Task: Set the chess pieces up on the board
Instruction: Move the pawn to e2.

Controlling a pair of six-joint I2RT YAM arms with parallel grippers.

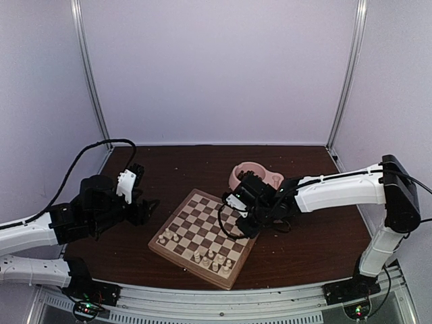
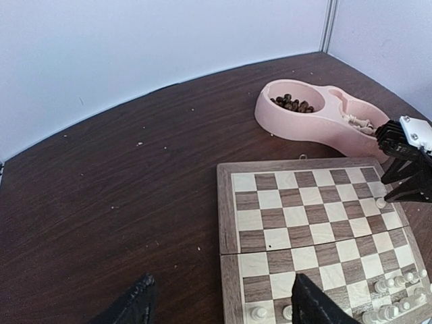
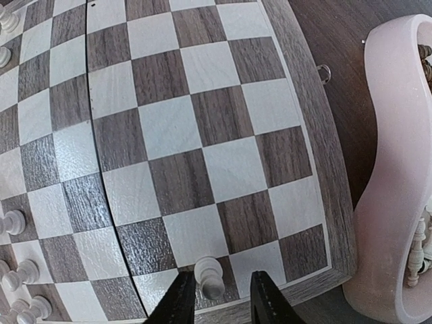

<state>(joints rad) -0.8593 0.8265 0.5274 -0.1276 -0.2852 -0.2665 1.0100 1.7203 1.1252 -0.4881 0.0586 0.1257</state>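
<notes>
While the right gripper (image 3: 223, 278) is lowered over the edge row of the board (image 3: 202, 135), its fingers (image 3: 181, 300) stand narrowly parted, one on either side of an upright cream pawn (image 3: 209, 275). A gap shows between the pawn and one finger, so no clamp is evident; the pawn rests on its square. To one side of these fingers, more cream chess pieces (image 3: 12, 223) stand on their squares. To the other side, just past the board rim, sits the pink double bowl (image 3: 395, 169), with loose cream pieces (image 3: 420, 246) in the compartment nearer the fingers.

The left gripper (image 2: 221, 290) hovers with its fingers (image 2: 135, 307) spread wide, holding nothing. A board corner lies below and between them. Well beyond the fingertips, dark brown pieces (image 2: 291, 104) fill the bowl's other compartment.
</notes>
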